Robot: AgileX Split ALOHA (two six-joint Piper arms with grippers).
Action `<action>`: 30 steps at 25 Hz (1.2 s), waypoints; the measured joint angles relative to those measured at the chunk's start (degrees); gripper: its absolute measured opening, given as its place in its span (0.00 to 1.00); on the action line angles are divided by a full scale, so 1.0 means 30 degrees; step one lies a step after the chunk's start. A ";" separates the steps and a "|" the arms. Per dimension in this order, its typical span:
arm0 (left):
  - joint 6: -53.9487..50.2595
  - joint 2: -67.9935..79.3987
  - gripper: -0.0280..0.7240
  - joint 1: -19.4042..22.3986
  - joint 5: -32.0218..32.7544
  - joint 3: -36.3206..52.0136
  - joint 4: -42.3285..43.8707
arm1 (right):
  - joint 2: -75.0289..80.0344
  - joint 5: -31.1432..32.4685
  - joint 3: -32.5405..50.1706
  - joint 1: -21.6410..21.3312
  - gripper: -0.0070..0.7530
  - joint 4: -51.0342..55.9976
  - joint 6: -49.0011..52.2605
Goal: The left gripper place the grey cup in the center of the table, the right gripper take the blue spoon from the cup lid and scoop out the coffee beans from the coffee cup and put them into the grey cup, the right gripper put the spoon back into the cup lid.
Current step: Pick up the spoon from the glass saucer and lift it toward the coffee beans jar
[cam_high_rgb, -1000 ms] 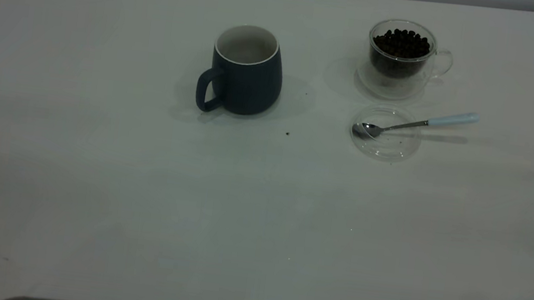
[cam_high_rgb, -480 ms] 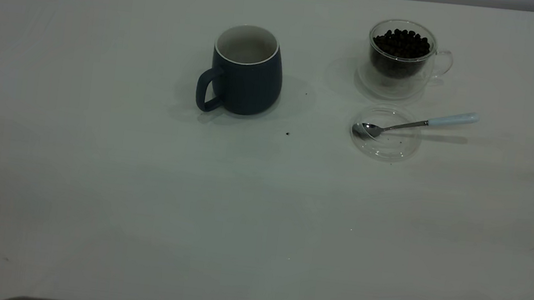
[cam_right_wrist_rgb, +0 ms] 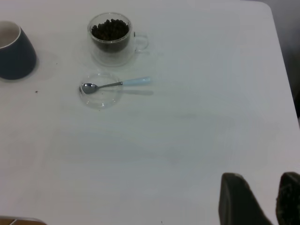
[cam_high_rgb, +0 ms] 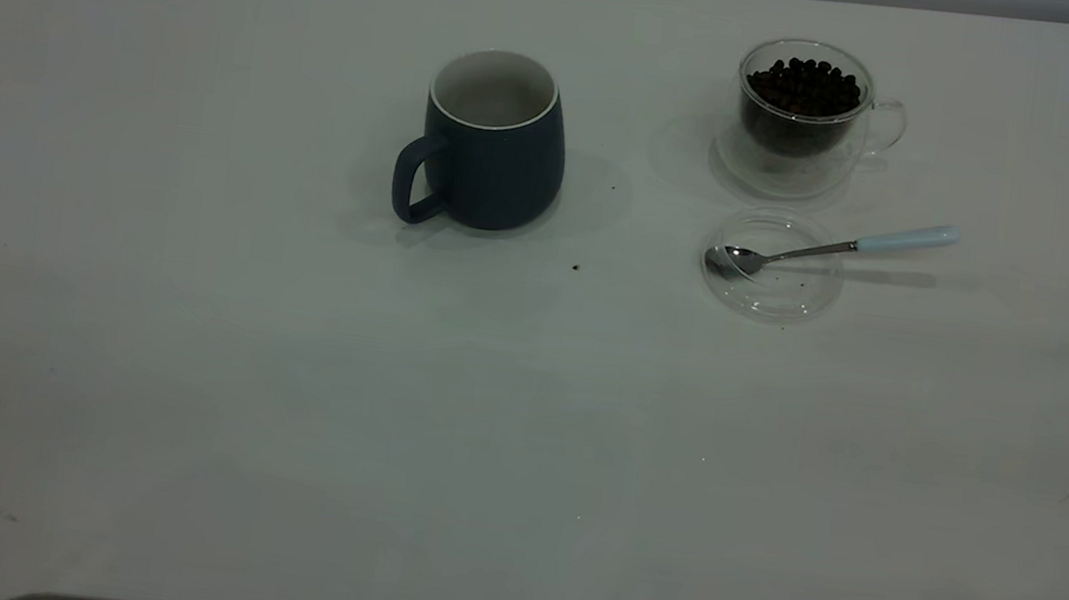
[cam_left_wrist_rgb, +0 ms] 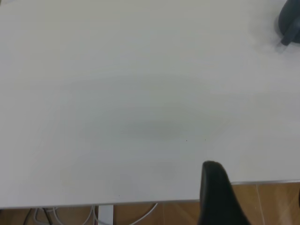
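White bench is seen with the grey cup upright. The blue spoon is laid across the cup lid. The right gripper is held with jaws slightly parted; the left's are open.

Spoon in lid, cups upright.

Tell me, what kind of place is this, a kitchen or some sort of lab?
Probably a lab or test bench rather than a kitchen. A plain white table holds only a staged set: a grey cup, a glass coffee cup of beans, and a blue spoon resting on a clear cup lid.
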 joint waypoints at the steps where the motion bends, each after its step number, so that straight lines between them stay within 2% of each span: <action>1: 0.0000 0.0000 0.67 0.0000 0.0000 0.0000 0.0000 | 0.0000 0.0000 0.0000 0.0000 0.32 0.0000 0.0000; 8: 0.0000 0.0000 0.67 0.0000 0.0000 0.0000 0.0000 | 0.0000 0.0000 0.0000 0.0000 0.32 0.0262 0.0000; 14: 0.0000 0.0000 0.67 0.0000 0.0000 0.0000 0.0000 | 0.0000 -0.0279 0.0000 0.0000 0.32 0.3061 -0.0222; 17: -0.0017 0.0000 0.67 0.0000 0.0000 0.0000 0.0000 | 0.0523 -0.0659 0.0000 0.0000 0.33 0.3197 0.0428; 20: -0.0039 0.0000 0.67 0.0000 0.0000 0.0000 0.0000 | 0.2234 -0.1756 -0.0022 0.0000 0.40 0.4067 0.0707; 25: -0.0039 0.0000 0.67 0.0000 0.0000 0.0000 0.0000 | 0.6937 -0.4684 -0.0022 0.0000 0.66 0.4896 -0.0930; 27: -0.0039 0.0000 0.67 0.0000 0.0000 0.0000 0.0000 | 0.9685 -0.5825 -0.0022 0.0000 0.73 0.4896 -0.1399; 30: -0.0039 0.0000 0.67 0.0000 0.0000 0.0000 0.0000 | 1.3694 -0.8162 -0.0022 0.0000 0.76 0.5088 -0.1877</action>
